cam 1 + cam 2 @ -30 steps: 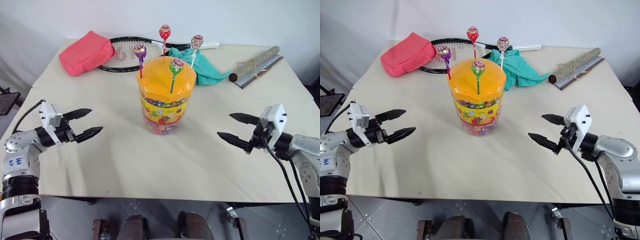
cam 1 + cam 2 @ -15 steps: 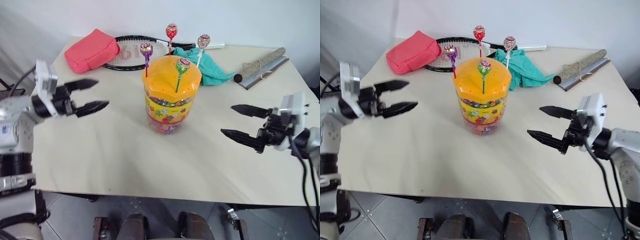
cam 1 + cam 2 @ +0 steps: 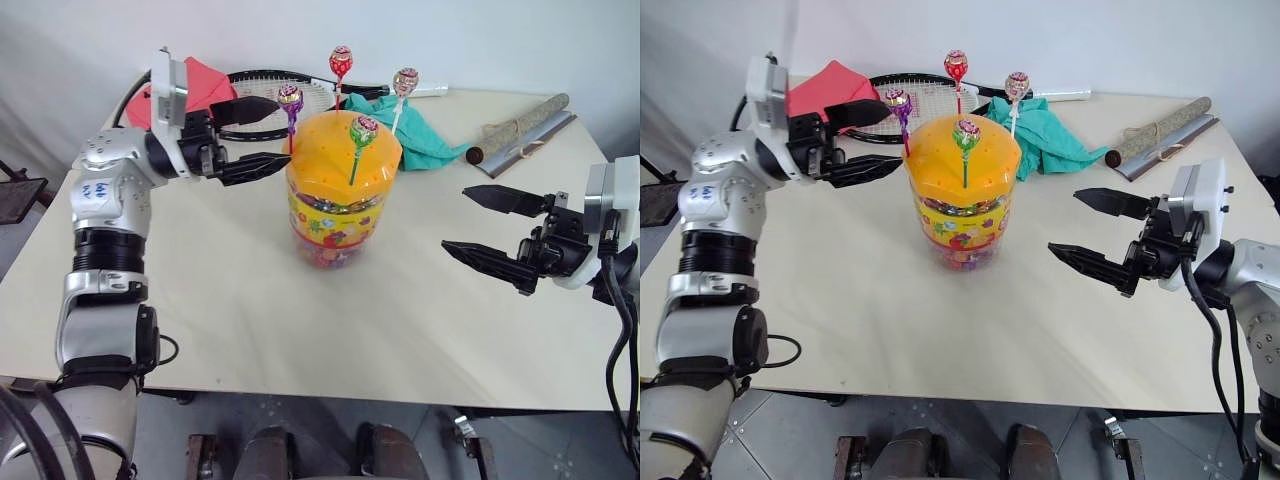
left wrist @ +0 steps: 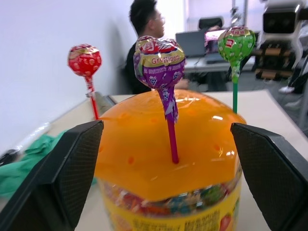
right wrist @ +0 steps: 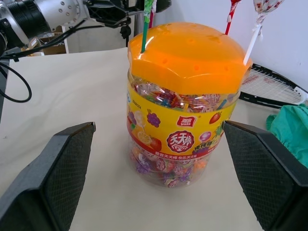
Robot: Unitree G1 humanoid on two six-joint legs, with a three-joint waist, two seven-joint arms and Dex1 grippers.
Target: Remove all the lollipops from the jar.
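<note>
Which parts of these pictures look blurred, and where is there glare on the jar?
Left wrist view: the purple lollipop is sharp, while the person and desks behind are soft, as are the dark fingers close up. Right wrist view: the jar label is sharp; a pale sheen lies on its orange lid.

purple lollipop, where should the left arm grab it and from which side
Grip the thin stick just under the wrapped head of the purple lollipop, above the orange lid. Come in level from the robot's left, where the left gripper already faces it with open jaws. The stick stands upright in a lid hole, so probably pull straight up.
</note>
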